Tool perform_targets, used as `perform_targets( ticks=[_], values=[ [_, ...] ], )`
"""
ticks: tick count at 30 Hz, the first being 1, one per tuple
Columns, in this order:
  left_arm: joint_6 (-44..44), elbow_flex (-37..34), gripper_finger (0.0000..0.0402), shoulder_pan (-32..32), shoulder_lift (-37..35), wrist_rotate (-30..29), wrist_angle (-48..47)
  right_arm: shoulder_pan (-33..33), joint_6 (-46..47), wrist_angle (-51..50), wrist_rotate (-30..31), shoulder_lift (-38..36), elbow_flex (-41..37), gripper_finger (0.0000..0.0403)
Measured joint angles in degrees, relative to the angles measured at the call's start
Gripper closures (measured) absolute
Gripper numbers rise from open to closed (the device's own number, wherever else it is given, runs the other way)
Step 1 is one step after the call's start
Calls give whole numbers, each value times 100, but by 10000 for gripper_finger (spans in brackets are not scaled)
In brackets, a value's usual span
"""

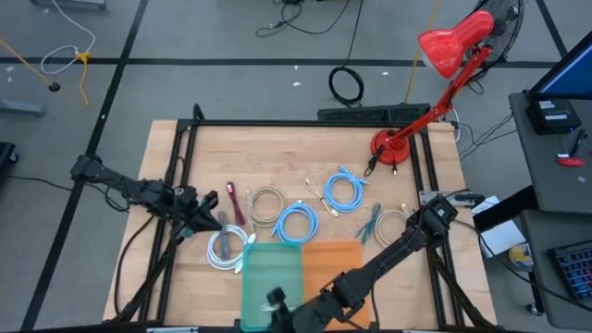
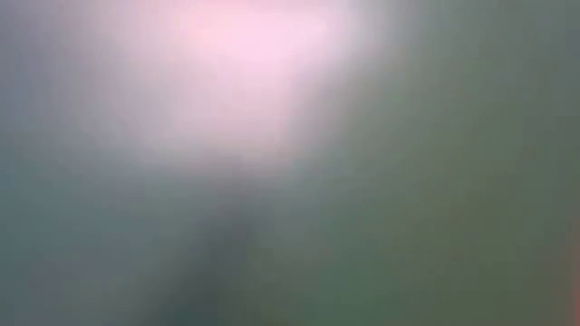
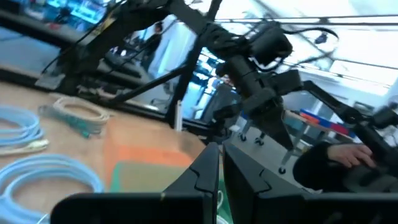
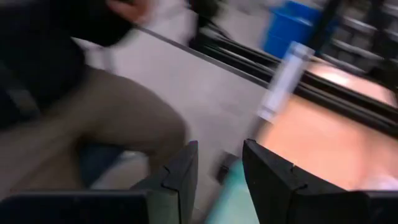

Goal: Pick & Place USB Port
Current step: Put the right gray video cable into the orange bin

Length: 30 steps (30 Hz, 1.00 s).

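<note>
Several coiled cables lie on the wooden table: a white one (image 1: 227, 250), a beige one (image 1: 266, 205), two blue ones (image 1: 298, 224) (image 1: 344, 191) and a beige-green one (image 1: 387, 224). A small dark red piece (image 1: 233, 199) lies beside the beige coil. I cannot tell which of these is the USB port. My left gripper (image 1: 211, 225) (image 3: 221, 149) hangs shut by the white coil, with nothing between its fingers. My right gripper (image 1: 275, 298) (image 4: 221, 146) stands open over the near end of the green tray (image 1: 273, 268), and its fingers hold nothing.
An orange tray (image 1: 331, 264) lies right of the green one. A red desk lamp (image 1: 398, 143) stands at the far right. A black frame (image 1: 305, 122) rims the table. A person (image 4: 93, 124) sits just beyond the near edge, and a hand (image 3: 348, 152) shows there.
</note>
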Motion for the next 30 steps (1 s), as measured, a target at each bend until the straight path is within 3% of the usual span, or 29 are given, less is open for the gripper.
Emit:
perform_targets(
  ticks=[8, 14, 19, 24, 30],
  values=[
    [231, 0, 378, -208, 0, -320, 138, 338, -233, 535, -1757, 0, 0, 287],
    [289, 0, 378, -208, 2, -366, 136, 606, 64, -30, -1826, 0, 0, 287],
    [318, 0, 378, -206, 2, -368, 133, 790, 883, -1172, -549, -100, -4, 287],
    [336, 0, 378, -206, 2, -443, 129, 927, 2041, -2629, 1478, -369, -4, 287],
    [334, 0, 378, -206, 2, -525, 114, 1096, 2952, -3572, 3727, -648, -3, 287]
  ],
)
